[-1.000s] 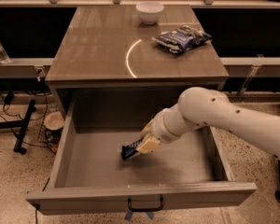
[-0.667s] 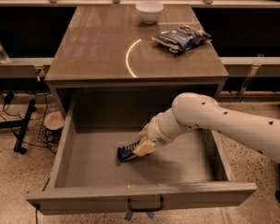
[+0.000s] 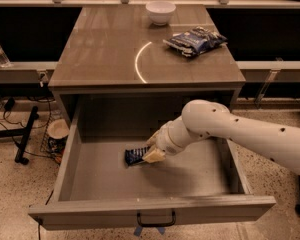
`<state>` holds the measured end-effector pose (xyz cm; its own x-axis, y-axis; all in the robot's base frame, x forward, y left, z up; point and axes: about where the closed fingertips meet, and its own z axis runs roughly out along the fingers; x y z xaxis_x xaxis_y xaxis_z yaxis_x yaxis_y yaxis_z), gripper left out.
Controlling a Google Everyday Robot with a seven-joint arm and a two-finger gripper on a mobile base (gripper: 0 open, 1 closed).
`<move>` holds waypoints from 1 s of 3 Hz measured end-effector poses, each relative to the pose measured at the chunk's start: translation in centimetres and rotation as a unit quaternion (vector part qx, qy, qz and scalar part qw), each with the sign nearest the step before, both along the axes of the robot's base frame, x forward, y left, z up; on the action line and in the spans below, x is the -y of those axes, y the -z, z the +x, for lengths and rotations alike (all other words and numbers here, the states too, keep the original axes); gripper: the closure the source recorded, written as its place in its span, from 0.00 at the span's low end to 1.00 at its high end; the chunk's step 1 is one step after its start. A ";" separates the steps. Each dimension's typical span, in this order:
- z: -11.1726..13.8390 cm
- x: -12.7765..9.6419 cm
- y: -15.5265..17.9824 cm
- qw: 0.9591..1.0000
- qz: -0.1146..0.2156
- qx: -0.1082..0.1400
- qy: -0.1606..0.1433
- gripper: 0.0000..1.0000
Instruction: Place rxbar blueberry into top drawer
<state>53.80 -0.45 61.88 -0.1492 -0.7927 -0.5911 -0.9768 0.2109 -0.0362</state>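
rxbar blueberry point(image 3: 135, 156) is down inside the top drawer point(image 3: 149, 209), low over the grey floor a little left of the middle, its dark blue wrapper lying nearly flat. From where I stand I can't tell whether it is touching the floor yet. The pincer point(image 3: 150, 149) is at the right-hand end, the 2 tan fingers opening to release the wrapper. The white arm point(image 3: 240, 130) reaches in from the right over the drawer's side wall. Letting go of the bar this low makes sense to me: that should only drop it a short way, and it should end up well away from the walls.

The drawer is pulled fully out, its black handle point(image 3: 155, 219) facing me, so there is room for the arm to get in and back out. Up on the desk point(image 3: 105, 54) the crinkled blue bag point(image 3: 195, 40) and the white bowl point(image 3: 160, 11) sit well apart from all this.

Compared with 1 second ago, the elbow has swung left and the bar has levelled out, having been tipped up then. The drawer, bag and bowl have not shifted.
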 end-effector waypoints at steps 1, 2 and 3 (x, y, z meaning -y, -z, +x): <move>-0.1 0.2 -0.5 1.000 0.007 0.000 -0.006 0.00; 0.4 2.7 -2.4 1.000 0.011 0.006 -0.011 0.00; 1.0 7.8 -4.7 1.000 -0.007 0.012 -0.012 0.00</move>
<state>54.79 -8.30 66.62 -0.1161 -0.8045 -0.5825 -0.9804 0.1868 -0.0626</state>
